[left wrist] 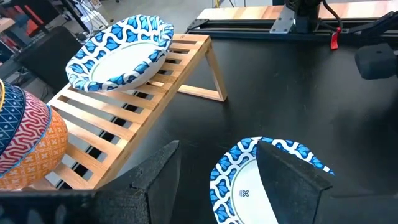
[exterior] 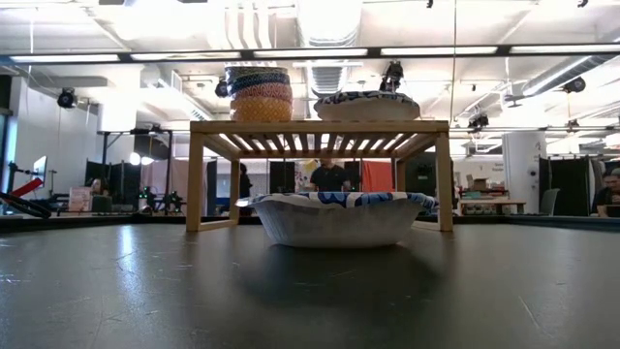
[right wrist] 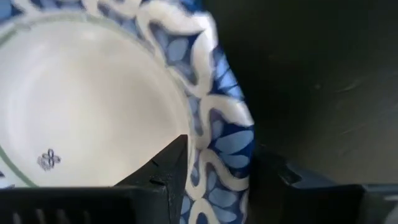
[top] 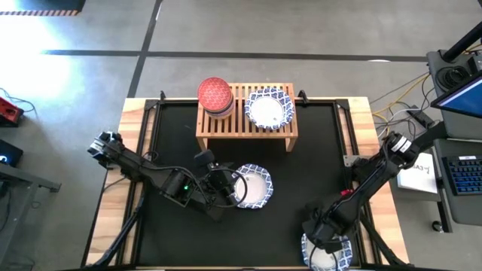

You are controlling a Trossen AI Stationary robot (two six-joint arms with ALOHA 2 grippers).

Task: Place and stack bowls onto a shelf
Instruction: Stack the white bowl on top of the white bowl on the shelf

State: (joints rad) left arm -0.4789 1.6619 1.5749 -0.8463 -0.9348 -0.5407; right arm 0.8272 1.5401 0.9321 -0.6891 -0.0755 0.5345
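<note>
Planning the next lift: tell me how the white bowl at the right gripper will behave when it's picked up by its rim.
The bowl looks glossy and glazed, so it may slip in the right gripper, whose fingers straddle only the rim. It looks flexible, probably paper, so unlikely to break if dropped. Held at one edge, such a wide bowl will probably sag or tilt away from the grip.

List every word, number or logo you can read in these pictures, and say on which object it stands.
No text can be read.
Bowl at the left gripper: small dark mark inside, a symbol, not letters.
Bowl at the right gripper: similar small mark, not legible.
White paper beside the table: writing too small.
</note>
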